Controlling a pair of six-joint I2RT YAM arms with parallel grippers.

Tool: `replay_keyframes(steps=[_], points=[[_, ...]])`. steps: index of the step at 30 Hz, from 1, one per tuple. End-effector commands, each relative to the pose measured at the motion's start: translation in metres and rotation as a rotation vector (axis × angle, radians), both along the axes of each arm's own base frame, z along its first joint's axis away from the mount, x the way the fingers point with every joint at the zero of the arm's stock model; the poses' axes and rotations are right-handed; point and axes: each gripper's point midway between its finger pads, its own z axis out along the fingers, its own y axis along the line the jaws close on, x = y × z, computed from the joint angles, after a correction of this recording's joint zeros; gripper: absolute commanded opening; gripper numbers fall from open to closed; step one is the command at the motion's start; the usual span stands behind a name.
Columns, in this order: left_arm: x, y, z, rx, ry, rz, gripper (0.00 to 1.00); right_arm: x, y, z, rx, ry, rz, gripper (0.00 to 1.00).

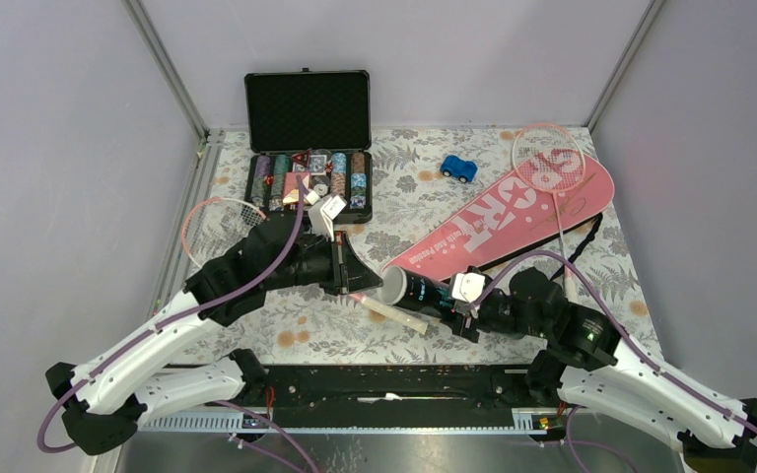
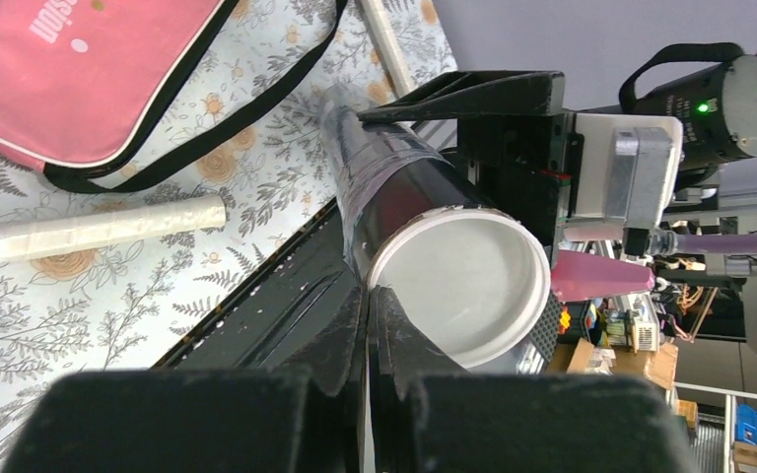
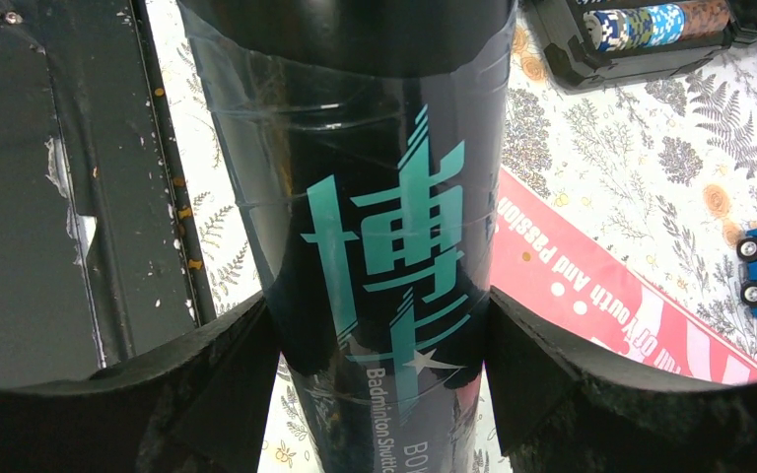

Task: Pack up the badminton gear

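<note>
The black tube point(image 3: 384, 246) carries a large teal Chinese character, 博. Beneath it runs small white print, "Badminton Shuttl…", cut off at the frame edge, and beside that the letters "BO". The pink cover point(image 1: 513, 212) bears "SPORT" in big white letters, plus a smaller white line ending "outh And Passion".

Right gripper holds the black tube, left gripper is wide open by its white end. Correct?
No. The left gripper is shut, fingers pressed together, as the left wrist view shows. The rest stands: the right gripper holds the black tube, and the left is by its white end.
</note>
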Motion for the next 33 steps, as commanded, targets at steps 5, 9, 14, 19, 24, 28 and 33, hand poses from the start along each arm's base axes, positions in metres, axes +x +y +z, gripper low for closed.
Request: replay_keyframes(steps=[5,9,14,19,24,28,33], points=[[0.006,0.000,0.007,0.032,-0.049,0.013,0.00,0.001,0.017,0.030,0.097,-0.026,0.033,0.44],[0.010,0.004,0.000,0.085,-0.049,0.035,0.00,0.001,0.018,0.032,0.105,-0.024,0.035,0.44],[0.014,0.003,-0.006,0.136,-0.054,0.050,0.00,0.000,0.021,0.034,0.112,-0.013,0.041,0.44],[0.018,0.006,-0.014,0.213,-0.059,0.068,0.00,0.001,0.023,0.033,0.110,0.001,0.039,0.43],[0.023,0.006,-0.015,0.247,-0.071,0.094,0.00,0.002,0.026,0.030,0.103,0.026,0.031,0.43],[0.024,0.005,-0.016,0.267,-0.075,0.094,0.06,0.001,0.028,0.027,0.089,0.049,0.037,0.43],[0.023,0.002,-0.016,0.267,-0.072,0.089,0.18,0.002,0.032,0.026,0.090,0.061,0.039,0.43]])
